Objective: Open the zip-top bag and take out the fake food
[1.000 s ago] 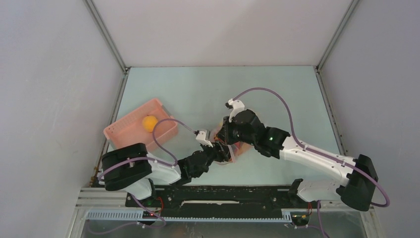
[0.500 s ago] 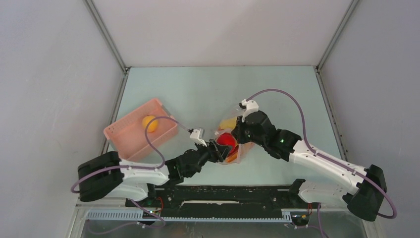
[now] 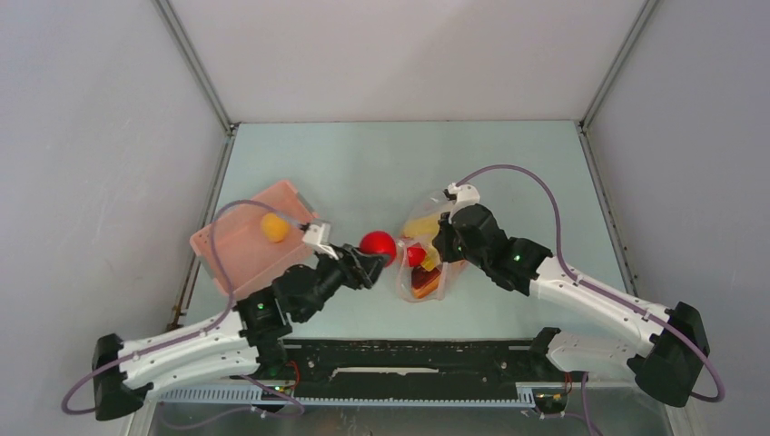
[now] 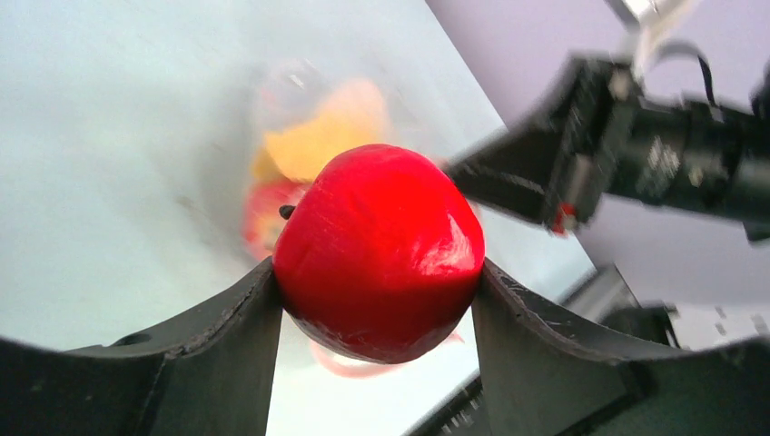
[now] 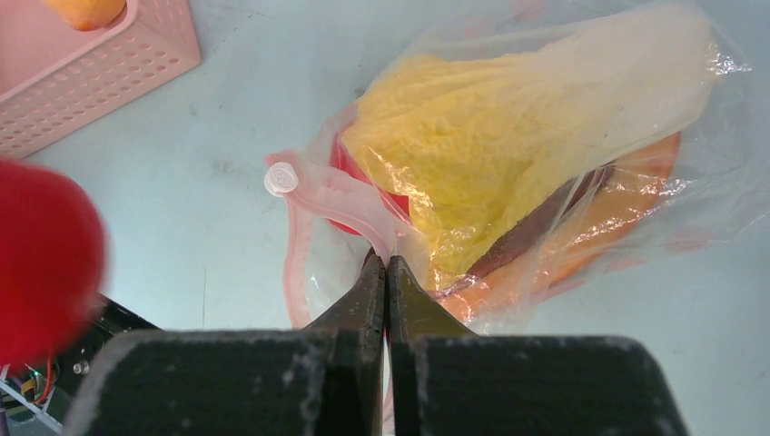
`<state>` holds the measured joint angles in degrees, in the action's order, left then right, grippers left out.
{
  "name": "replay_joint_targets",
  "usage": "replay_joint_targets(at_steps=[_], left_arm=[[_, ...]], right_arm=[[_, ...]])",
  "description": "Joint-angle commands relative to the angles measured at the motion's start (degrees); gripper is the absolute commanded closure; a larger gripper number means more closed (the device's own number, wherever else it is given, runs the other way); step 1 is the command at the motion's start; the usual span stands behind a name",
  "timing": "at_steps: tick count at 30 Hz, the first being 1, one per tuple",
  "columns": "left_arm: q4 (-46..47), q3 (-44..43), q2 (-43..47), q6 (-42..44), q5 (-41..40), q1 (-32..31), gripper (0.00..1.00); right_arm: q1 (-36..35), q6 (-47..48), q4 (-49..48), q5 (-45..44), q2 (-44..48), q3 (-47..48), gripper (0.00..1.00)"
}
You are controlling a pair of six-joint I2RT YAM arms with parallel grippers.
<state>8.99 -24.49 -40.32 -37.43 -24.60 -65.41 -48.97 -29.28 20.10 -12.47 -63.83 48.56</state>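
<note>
My left gripper (image 4: 380, 300) (image 3: 375, 256) is shut on a red round fruit (image 4: 381, 250) (image 3: 378, 243), held in the air just left of the zip-top bag (image 3: 427, 254) (image 5: 545, 173). The bag lies open at mid-table. My right gripper (image 5: 385, 263) (image 3: 439, 247) is shut on its pinkish zip strip (image 5: 340, 195). Inside the bag I see a larger yellow piece (image 5: 463, 145), an orange piece (image 5: 626, 195) and some red (image 3: 416, 256). The held fruit shows as a red blur (image 5: 41, 259) at the left of the right wrist view.
A pink slatted basket (image 3: 236, 254) (image 5: 82, 86) sits at the left with an orange-yellow round fruit (image 3: 271, 227) in it. Grey walls close in the table on three sides. The left arm stretches low across the basket's near corner.
My left gripper has pulled out of the bag and moved left with the red fruit. The right gripper has stayed pinched on the bag's zip edge.
</note>
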Motion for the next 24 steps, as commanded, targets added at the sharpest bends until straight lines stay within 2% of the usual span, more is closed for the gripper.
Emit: replay_joint_targets(at_steps=[1, 5, 9, 16, 20, 24], left_arm=[[-16.88, -5.13, 8.19, 5.04, -7.94, 6.94, 0.72], [-21.64, -5.83, 12.10, 6.64, -8.16, 18.42, 0.73], [-23.73, -5.74, 11.72, 6.59, -7.50, 30.02, 0.75], [-18.47, -1.95, 5.00, 3.16, -2.15, 46.95, 0.74], [-12.44, -0.54, -2.16, 1.41, 3.45, 53.75, 0.71], [-9.30, -0.51, -9.83, 1.04, 6.90, 56.97, 0.66]], right_arm=[[0.46, 0.79, -0.61, -2.13, 0.90, -0.04, 1.00], [0.54, 0.81, -0.67, -1.96, 1.20, -0.05, 1.00], [0.55, 0.80, -0.67, -1.69, 1.55, -0.04, 1.00], [0.54, 0.87, -0.58, -1.26, 1.91, -0.04, 1.00], [0.59, 0.88, -0.63, -0.86, 2.13, -0.04, 1.00], [0.59, 0.90, -0.41, -0.86, 2.47, -0.04, 1.00]])
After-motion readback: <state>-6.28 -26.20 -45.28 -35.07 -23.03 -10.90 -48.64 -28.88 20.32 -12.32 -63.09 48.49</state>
